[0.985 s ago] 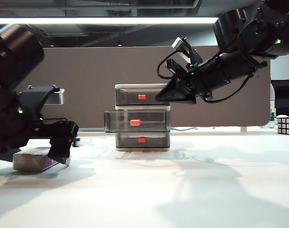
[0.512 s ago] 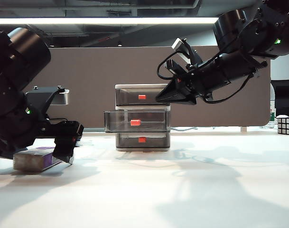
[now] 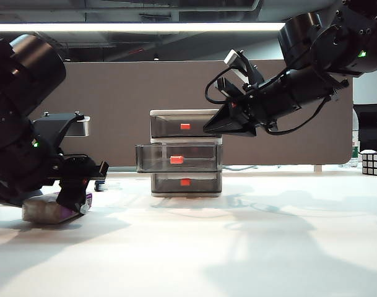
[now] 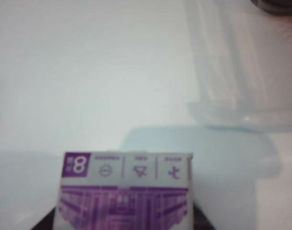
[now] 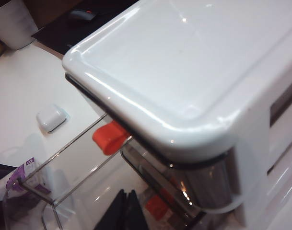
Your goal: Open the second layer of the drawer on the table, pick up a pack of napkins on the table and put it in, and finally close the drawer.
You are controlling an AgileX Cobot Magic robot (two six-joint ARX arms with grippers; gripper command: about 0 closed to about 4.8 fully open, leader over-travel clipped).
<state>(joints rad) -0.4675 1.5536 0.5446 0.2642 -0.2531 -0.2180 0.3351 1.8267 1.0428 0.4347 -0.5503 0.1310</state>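
Note:
The drawer [image 3: 186,152] stands mid-table, its second layer [image 3: 179,158] pulled out with the red-orange tab [image 5: 110,137] to the front. The pack of napkins [image 3: 47,209], beige with a purple side, lies on the table [image 3: 225,247] at the left. My left gripper [image 3: 75,197] is down over it. In the left wrist view the pack [image 4: 125,189] fills the gap between two dark fingers [image 4: 40,225], which press its sides. My right gripper [image 3: 212,127] hangs shut beside the top tier, its joined tips [image 5: 128,196] above the open layer.
A small white rounded case [image 5: 52,118] lies on the table near the drawer. A Rubik's cube [image 3: 374,163] sits at the far right edge. A brown partition [image 3: 114,105] closes off the back. A blurred translucent plastic wall [image 4: 241,72] stands ahead of the left gripper.
My left gripper has stayed down at the pack and its jaws have narrowed against it; the pack now looks squeezed and slightly tilted. The right arm has not moved.

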